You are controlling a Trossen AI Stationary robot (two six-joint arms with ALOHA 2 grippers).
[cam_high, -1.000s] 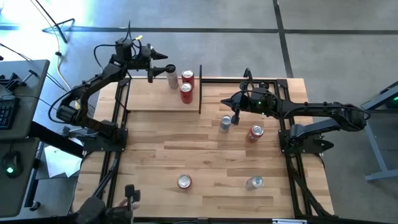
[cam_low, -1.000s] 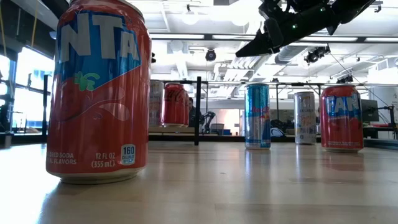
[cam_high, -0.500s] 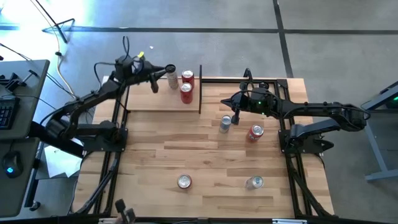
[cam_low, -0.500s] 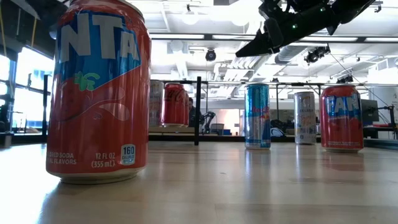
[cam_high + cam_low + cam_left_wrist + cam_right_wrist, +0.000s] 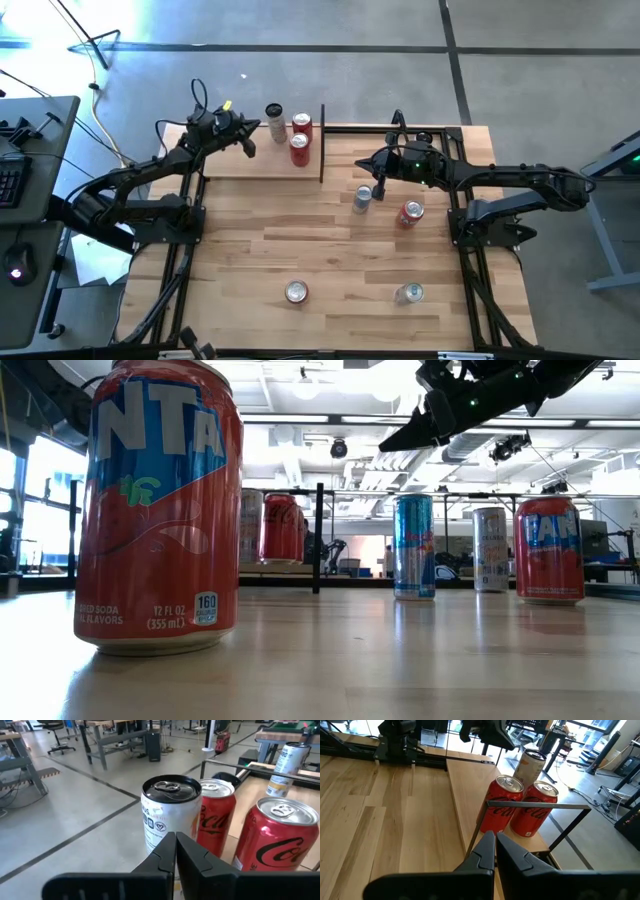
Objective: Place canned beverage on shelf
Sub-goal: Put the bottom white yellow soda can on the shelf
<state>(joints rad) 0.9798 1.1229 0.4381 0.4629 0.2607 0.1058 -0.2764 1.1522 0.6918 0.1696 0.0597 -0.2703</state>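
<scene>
The shelf point(image 5: 250, 165), a pale board with a black upright point(image 5: 322, 145) at its right end, lies at the table's far left. On it stand a white can point(image 5: 169, 815) and two red cans point(image 5: 216, 817) point(image 5: 278, 837), each on its base. My left gripper point(image 5: 248, 136) is shut and empty, just left of the white can point(image 5: 274, 115). My right gripper point(image 5: 380, 184) is shut and empty, hovering at mid-table above a slim silver-blue can point(image 5: 362, 198). In the right wrist view the red cans point(image 5: 502, 807) stand behind the shelf's black rod point(image 5: 535, 806).
A red can point(image 5: 411, 213) stands right of the slim can. Two more cans point(image 5: 296, 292) point(image 5: 408, 293) stand near the table's front edge; the red one point(image 5: 160, 510) fills the low view's left. The wood between them lies bare. Black frame rails run along both sides of the table.
My left gripper has drawn back from the white can, toward the table's left and near edges and downward, has tipped, and has shut its fingers on nothing. The white can stays standing on the shelf. My right arm has kept still.
</scene>
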